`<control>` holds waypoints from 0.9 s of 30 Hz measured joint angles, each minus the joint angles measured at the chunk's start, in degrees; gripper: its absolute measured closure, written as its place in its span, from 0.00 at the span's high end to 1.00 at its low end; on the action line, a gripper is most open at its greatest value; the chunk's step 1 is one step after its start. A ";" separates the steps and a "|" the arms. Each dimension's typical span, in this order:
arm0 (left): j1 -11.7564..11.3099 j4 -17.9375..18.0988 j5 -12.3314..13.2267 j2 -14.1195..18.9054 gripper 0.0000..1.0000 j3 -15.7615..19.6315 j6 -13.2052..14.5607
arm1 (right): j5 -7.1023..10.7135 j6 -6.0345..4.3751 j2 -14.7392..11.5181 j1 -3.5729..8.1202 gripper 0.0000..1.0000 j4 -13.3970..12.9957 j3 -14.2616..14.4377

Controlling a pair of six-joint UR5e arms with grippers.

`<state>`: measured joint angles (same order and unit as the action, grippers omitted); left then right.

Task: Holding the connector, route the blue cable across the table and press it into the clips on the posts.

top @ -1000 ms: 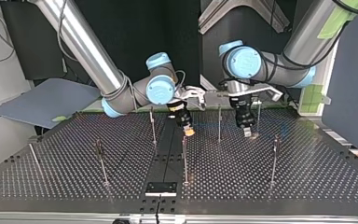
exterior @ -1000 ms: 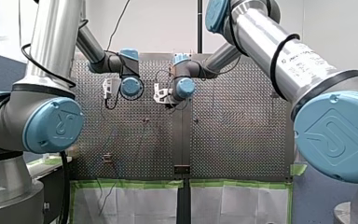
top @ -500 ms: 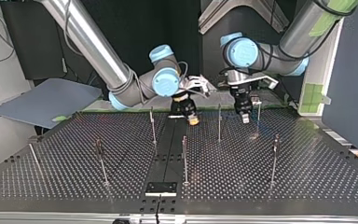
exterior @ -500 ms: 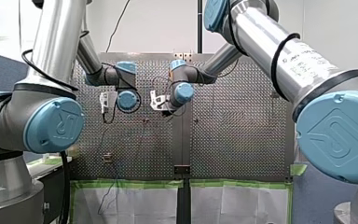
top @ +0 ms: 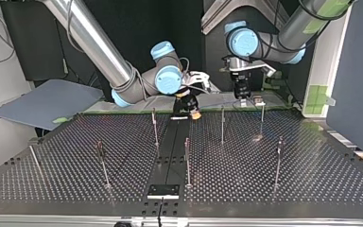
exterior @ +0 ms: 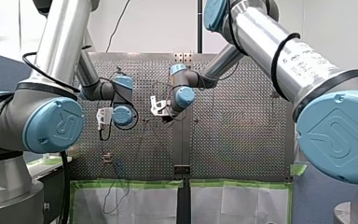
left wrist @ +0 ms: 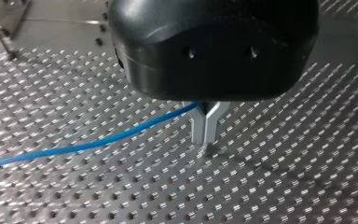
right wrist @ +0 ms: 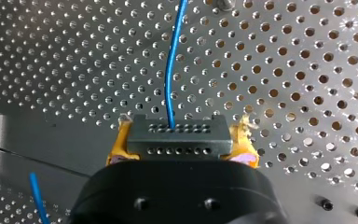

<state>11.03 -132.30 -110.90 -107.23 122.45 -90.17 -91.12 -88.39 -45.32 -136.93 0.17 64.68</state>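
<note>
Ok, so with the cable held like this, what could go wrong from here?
The left hand grips the blue cable high up between narrow metal fingers, so it may slip out under pull. The cable leaves the connector in the right hand as one thin strand, so tension could strain that joint. The thin posts stand close by and might snag the cable.
</note>
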 joint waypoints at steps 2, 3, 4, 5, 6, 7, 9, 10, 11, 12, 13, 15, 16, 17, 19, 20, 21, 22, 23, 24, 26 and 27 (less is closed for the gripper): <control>0.00 0.06 0.93 0.00 0.02 1.03 -0.06 | 0.03 -0.07 0.00 0.07 0.00 0.00 0.11; -0.01 0.09 1.32 -0.02 0.02 1.44 -0.08 | 0.04 -0.13 0.00 0.12 0.00 0.00 0.15; -0.01 0.15 1.70 -0.02 0.02 1.86 -0.12 | 0.05 -0.18 0.00 0.16 0.00 -0.01 0.17; -0.03 0.30 2.21 -0.02 0.02 2.44 -0.18 | 0.07 -0.27 0.00 0.22 0.00 -0.03 0.17; -0.06 0.49 2.55 -0.02 0.02 2.90 -0.24 | 0.13 -0.35 0.00 0.25 0.00 -0.04 0.17; -0.11 0.70 2.86 -0.02 0.02 3.36 -0.32 | 0.24 -0.44 0.00 0.31 0.00 -0.06 0.17; -0.22 1.22 3.56 -0.03 0.02 4.11 -0.67 | 0.72 -0.62 0.00 0.47 0.00 -0.11 0.20; -0.28 1.44 3.88 -0.03 0.02 4.23 -0.89 | 0.97 -0.70 0.00 0.56 0.00 -0.13 0.21; -0.36 1.67 4.40 -0.05 0.02 4.23 -1.26 | 1.27 -0.79 0.01 0.66 0.00 -0.15 0.22; -0.43 1.81 4.83 -0.11 0.02 4.14 -1.58 | 1.47 -0.86 0.02 0.71 0.00 -0.16 0.21; -0.50 1.90 5.26 -0.20 0.02 4.01 -1.86 | 1.62 -0.93 0.03 0.77 0.00 -0.16 0.20; -0.62 2.03 6.05 -0.55 0.02 3.57 -2.34 | 1.84 -1.02 0.05 0.85 0.00 -0.17 0.18; -0.63 2.06 6.35 -0.77 0.02 3.32 -2.47 | 1.89 -1.04 0.06 0.87 0.00 -0.17 0.18; -0.63 2.09 6.75 -1.12 0.02 2.96 -2.60 | 1.93 -1.06 0.07 0.90 0.00 -0.17 0.18; -0.65 2.11 7.23 -1.78 0.02 2.29 -2.74 | 1.96 -1.11 0.13 1.03 0.00 -0.22 0.19; -0.68 2.16 7.42 -2.26 0.02 1.80 -2.91 | 1.97 -1.13 0.17 1.16 0.00 -0.28 0.19; -0.69 2.22 7.53 -2.63 0.02 1.44 -3.10 | 1.98 -1.15 0.20 1.26 0.00 -0.32 0.20; -0.70 2.28 7.61 -3.01 0.02 1.10 -3.35 | 1.99 -1.16 0.23 1.35 0.00 -0.36 0.19; -0.74 2.35 7.67 -3.42 0.02 0.67 -3.77 | 1.99 -1.16 0.28 1.49 0.00 -0.42 0.19; -0.77 2.39 7.70 -3.65 0.02 0.38 -4.07 | 1.99 -1.17 0.32 1.59 0.00 -0.45 0.20; -0.91 2.44 7.74 -3.95 0.02 -0.19 -4.57 | 1.99 -1.18 0.40 1.84 0.00 -0.51 0.21; -1.01 2.45 7.75 -4.03 0.02 -0.40 -4.70 | 1.99 -1.19 0.42 1.96 0.00 -0.58 0.21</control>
<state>10.02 -129.85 -103.15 -111.26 122.05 -94.87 -89.13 -89.58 -44.91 -134.96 -0.42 64.89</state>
